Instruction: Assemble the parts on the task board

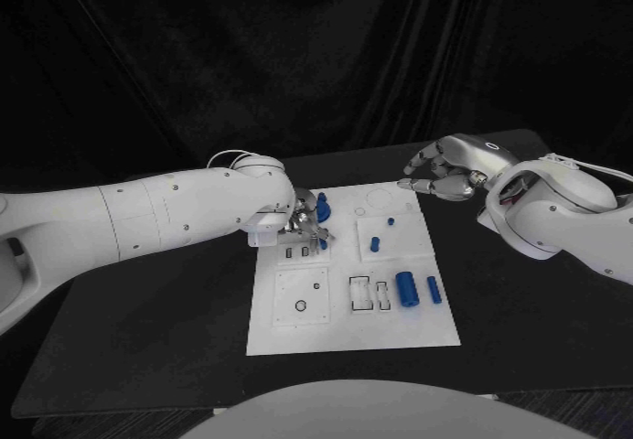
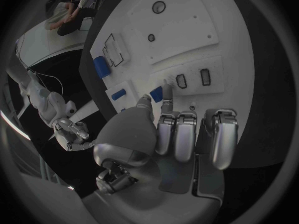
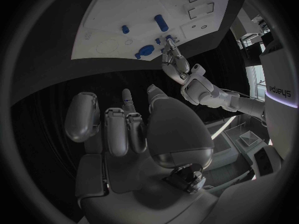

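The white task board [image 1: 346, 329] lies mid-table. My left hand [image 1: 305, 220] is over the board's far left part, where thumb and a finger reach for a blue part [image 1: 322, 208], also visible as the blue part [image 2: 157, 93] in the left wrist view. Two small blue parts [image 1: 391, 220] [image 1: 375, 244] stand on the board's far right square. A thick blue cylinder [image 1: 406, 287] and a thinner one [image 1: 434, 290] lie near the right edge. My right hand [image 1: 444, 174] hovers off the board's far right corner with fingers apart, and the right hand [image 3: 127, 127] holds nothing.
Rectangular slots [image 1: 368, 294] and a square plate with a small hole [image 1: 301, 297] mark the board's near half. A faint ring [image 1: 378, 198] sits at the far edge. Black table [image 1: 145, 338] surrounds the board on all sides.
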Motion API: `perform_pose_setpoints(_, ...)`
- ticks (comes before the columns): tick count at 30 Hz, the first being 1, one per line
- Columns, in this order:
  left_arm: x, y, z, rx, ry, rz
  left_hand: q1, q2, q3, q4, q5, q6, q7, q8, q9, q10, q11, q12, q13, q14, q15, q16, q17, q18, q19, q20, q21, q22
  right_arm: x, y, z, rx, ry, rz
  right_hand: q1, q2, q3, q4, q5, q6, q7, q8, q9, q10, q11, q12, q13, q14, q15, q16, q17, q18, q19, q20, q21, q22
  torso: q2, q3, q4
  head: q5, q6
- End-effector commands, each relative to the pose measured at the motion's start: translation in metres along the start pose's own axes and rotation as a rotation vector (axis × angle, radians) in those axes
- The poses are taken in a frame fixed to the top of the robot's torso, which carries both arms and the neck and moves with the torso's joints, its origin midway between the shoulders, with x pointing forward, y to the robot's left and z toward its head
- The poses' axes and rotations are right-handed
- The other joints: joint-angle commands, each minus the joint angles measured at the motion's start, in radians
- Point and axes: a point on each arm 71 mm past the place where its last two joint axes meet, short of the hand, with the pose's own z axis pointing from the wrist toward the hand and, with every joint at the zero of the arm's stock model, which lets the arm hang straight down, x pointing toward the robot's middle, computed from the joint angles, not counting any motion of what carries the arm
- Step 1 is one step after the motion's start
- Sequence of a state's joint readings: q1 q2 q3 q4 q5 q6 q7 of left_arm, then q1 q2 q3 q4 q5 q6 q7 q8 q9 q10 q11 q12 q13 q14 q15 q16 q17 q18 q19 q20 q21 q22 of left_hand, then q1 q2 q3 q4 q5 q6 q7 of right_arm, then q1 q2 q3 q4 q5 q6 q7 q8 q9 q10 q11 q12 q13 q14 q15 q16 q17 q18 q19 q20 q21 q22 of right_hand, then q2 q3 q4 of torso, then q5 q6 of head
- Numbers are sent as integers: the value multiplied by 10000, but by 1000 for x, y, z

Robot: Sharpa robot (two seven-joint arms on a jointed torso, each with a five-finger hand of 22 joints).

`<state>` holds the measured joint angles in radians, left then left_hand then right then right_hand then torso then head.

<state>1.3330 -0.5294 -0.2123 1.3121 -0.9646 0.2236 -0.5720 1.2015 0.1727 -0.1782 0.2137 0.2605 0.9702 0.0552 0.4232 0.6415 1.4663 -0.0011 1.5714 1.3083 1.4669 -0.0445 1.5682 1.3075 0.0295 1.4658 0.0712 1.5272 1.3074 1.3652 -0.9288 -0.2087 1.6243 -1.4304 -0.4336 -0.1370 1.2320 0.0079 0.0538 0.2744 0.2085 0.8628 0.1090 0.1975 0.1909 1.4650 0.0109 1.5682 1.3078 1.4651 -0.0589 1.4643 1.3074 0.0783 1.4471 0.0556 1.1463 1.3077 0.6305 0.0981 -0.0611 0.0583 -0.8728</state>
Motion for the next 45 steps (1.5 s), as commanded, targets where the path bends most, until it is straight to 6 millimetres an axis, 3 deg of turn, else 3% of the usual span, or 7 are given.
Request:
perform_pose_setpoints(1,3,-2,1,141,201,146,110,-23,106,-32,76,61,-31,-79,36,1045,-81,-6,2625,1039,-65,26,2633,8,1,-79,-43,1595,1,-1,0,186,37,-6,76,17,-11,-54,39,19,27,-25,-10,1058,89,26,2630,745,86,-50,1176,51,-34,11,-33,1525,-6,3,1,-27,2)
perform_pose_setpoints(18,0,-3,3,416,22,6,268,-107,732,-285,580,56,-51,-412,304,1045,-109,-6,2625,1039,-96,26,2633,29,-73,-116,-110,1533,1,-2,-1,246,138,-19,206,29,-9,-126,256,45,37,-44,-74,1032,103,7,2602,686,100,-230,953,104,-131,25,-328,1446,-3,14,-10,-1,2)
perform_pose_setpoints(29,1,-4,3,499,38,12,487,-371,1414,-621,958,109,-88,-645,558,1045,-143,-6,2625,1039,-125,26,2633,39,-97,-142,-150,1521,2,-3,-1,333,188,-26,441,78,47,-260,689,84,48,-78,-179,929,117,-70,2489,639,109,-397,763,152,-221,37,-628,1368,-9,23,7,12,2)
perform_pose_setpoints(36,0,0,2,456,-37,-63,652,-699,2395,-1050,1127,163,-115,-845,826,1045,-173,-6,2625,1039,-162,26,2633,40,-90,-179,-175,1537,2,-4,-1,389,243,-36,555,108,96,-325,835,97,55,-93,-220,861,124,-122,2413,613,115,-494,647,180,-268,42,-803,1324,-10,26,11,8,2)
perform_pose_setpoints(40,0,3,1,415,-81,-120,182,-1206,3672,-1284,1335,235,-100,-1044,1191,1045,-173,-6,2625,1039,-169,26,2633,45,-92,-188,-216,1547,2,-4,-2,432,275,-46,576,110,103,-337,860,97,57,-98,-229,849,127,-131,2401,606,117,-515,624,187,-280,44,-846,1313,-8,28,16,24,2)
perform_pose_setpoints(43,0,8,-1,349,-104,-175,-206,-1455,4366,-1378,1310,283,-97,-1156,1421,1045,-175,-6,2625,1039,-168,26,2633,43,-76,-188,-232,1571,2,-5,-2,464,300,-57,599,116,114,-349,895,98,60,-104,-241,827,129,-148,2377,593,118,-559,571,197,-297,45,-907,1297,-13,20,9,41,2)
perform_pose_setpoints(45,0,12,-2,296,-120,-218,-251,-1478,4441,-1389,1308,295,-96,-1165,1449,1045,-176,-6,2625,1039,-170,26,2633,44,-75,-188,-235,1572,2,-6,-2,482,311,-61,614,119,121,-357,920,98,61,-108,-249,810,130,-162,2357,587,119,-576,552,203,-309,47,-948,1286,-14,19,16,41,2)
